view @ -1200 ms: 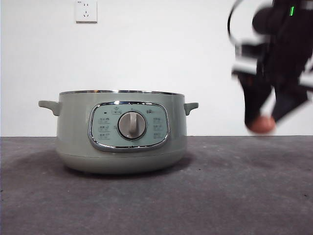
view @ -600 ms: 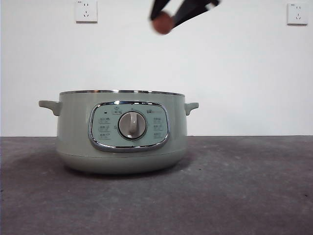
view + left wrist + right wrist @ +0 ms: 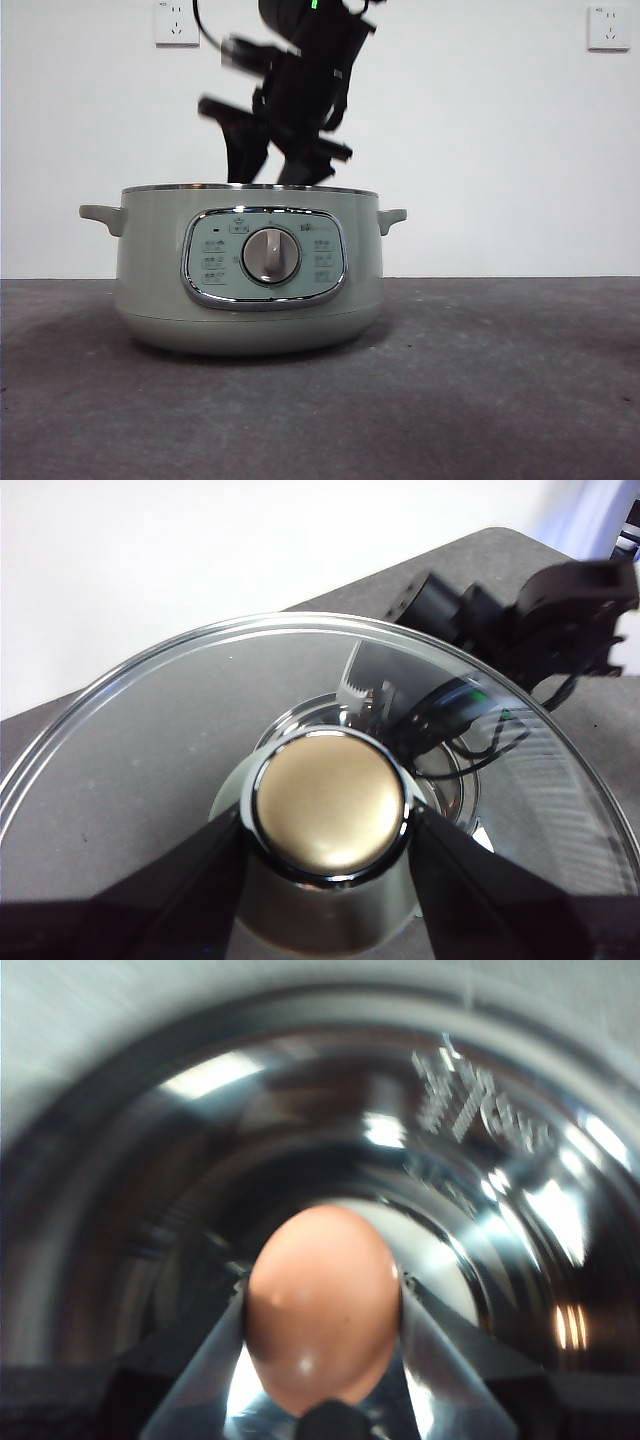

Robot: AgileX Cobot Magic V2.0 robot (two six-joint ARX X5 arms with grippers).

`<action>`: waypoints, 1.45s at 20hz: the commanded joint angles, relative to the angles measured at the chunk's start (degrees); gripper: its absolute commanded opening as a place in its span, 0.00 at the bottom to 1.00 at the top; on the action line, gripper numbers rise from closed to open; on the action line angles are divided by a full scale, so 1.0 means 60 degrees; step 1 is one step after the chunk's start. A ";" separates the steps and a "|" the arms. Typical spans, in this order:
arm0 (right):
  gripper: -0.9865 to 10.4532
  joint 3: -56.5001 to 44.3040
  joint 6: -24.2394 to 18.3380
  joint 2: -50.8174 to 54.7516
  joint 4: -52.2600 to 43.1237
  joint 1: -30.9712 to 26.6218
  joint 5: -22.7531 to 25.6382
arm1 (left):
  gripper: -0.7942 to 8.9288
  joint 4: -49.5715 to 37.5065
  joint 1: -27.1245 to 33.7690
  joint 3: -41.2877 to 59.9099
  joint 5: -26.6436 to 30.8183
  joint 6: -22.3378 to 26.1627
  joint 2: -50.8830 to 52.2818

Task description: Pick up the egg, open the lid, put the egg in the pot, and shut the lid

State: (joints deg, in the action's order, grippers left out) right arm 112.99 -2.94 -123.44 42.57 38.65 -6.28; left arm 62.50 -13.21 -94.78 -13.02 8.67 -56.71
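The sage-green pot stands on the table with no lid on it. My right gripper comes down from above, and its jaws dip behind the pot's rim. In the right wrist view this gripper is shut on the reddish-brown egg, inside the pot's shiny steel bowl. The egg is hidden in the front view. My left gripper is shut on the knob of the glass lid. It holds the lid up off the pot, out of the front view.
The dark grey table stretches to the right of the pot and in front of it. A white wall with two sockets stands behind. The right arm shows beyond the lid in the left wrist view.
My right gripper carried the egg from the right side up and leftward over the pot, then down into the pot's mouth. The pot has not moved.
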 commanded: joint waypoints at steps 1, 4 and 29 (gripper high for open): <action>0.07 0.0047 -0.0313 -0.0368 0.0131 0.0011 0.0237 | 0.07 -0.0426 0.0029 -0.0098 -0.0076 -0.0084 0.0142; 0.07 0.0044 -0.0390 -0.0659 0.0284 0.0015 0.0368 | 0.07 -0.0430 0.0029 -0.0098 -0.0076 -0.0080 0.0138; 0.52 0.4929 -0.0408 0.2448 0.5380 -0.1158 0.1020 | 0.07 -0.0918 -0.0044 -0.0098 -0.0233 0.0029 -0.0725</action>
State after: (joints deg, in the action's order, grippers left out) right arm 142.71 -5.41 -108.53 75.07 31.33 -0.10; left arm 59.88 -13.30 -94.78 -13.93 8.51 -61.58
